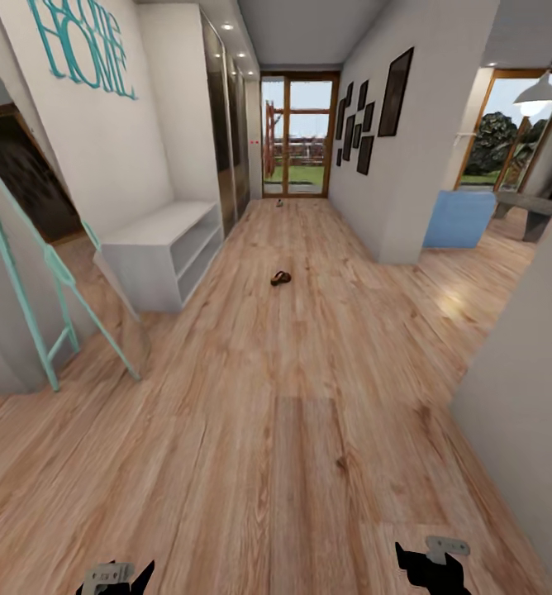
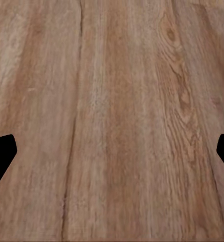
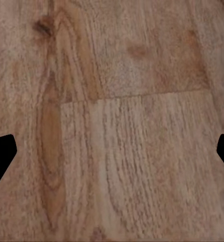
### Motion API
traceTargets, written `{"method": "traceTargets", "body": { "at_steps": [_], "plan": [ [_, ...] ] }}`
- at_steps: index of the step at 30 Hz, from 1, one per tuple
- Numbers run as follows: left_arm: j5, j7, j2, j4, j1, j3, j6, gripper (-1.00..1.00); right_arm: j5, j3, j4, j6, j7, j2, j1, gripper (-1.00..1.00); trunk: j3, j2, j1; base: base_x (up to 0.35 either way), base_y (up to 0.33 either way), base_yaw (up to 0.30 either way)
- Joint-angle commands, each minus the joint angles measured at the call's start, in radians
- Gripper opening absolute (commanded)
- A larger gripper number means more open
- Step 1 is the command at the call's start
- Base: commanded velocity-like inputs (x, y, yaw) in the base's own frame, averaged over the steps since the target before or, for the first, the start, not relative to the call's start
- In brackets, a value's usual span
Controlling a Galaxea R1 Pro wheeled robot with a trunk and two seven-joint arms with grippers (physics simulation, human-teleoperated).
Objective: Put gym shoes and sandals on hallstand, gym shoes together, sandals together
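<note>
One dark brown sandal [image 1: 280, 278] lies on the corridor floor [image 1: 309, 413], mid-corridor and far ahead of both arms. A tiny object [image 1: 279, 202] sits further on near the glass door, too small to identify. The gym shoes and the hallstand with wall shelves are out of view. My left gripper [image 1: 119, 583] and right gripper [image 1: 429, 570] hang low at the near edge of the head view. In the left wrist view the left gripper [image 2: 112, 156] is open over bare planks. The right gripper [image 3: 112, 156] is likewise open, nothing between its fingers.
A low white unit [image 1: 156, 227] with two open compartments stands against the left wall under teal HOME lettering, with no shelves above it. A teal ladder [image 1: 57, 281] leans at the near left. A grey wall corner [image 1: 516, 397] juts in on the right, and a blue box [image 1: 458, 219] sits beyond.
</note>
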Motion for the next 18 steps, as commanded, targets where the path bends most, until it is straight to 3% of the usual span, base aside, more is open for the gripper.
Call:
{"method": "traceTargets", "body": {
  "at_steps": [1, 6, 18],
  "plan": [
    [0.005, -0.009, 0.000, 0.001, -0.001, 0.004, 0.001, 1.00, 0.010, -0.009, 0.001, -0.003, 0.003, 0.000, -0.001, 1.00, -0.001, 0.000, 0.000, 0.337, 0.000, -0.234],
    [0.005, -0.009, 0.000, 0.001, -0.001, 0.004, 0.001, 1.00, 0.010, -0.009, 0.001, -0.003, 0.003, 0.000, -0.001, 1.00, -0.001, 0.000, 0.000, 0.337, 0.000, -0.112],
    [0.005, -0.009, 0.000, 0.001, -0.001, 0.004, 0.001, 1.00, 0.010, -0.009, 0.001, -0.003, 0.003, 0.000, -0.001, 1.00, -0.001, 0.000, 0.000, 0.337, 0.000, -0.013]
  ]
}}
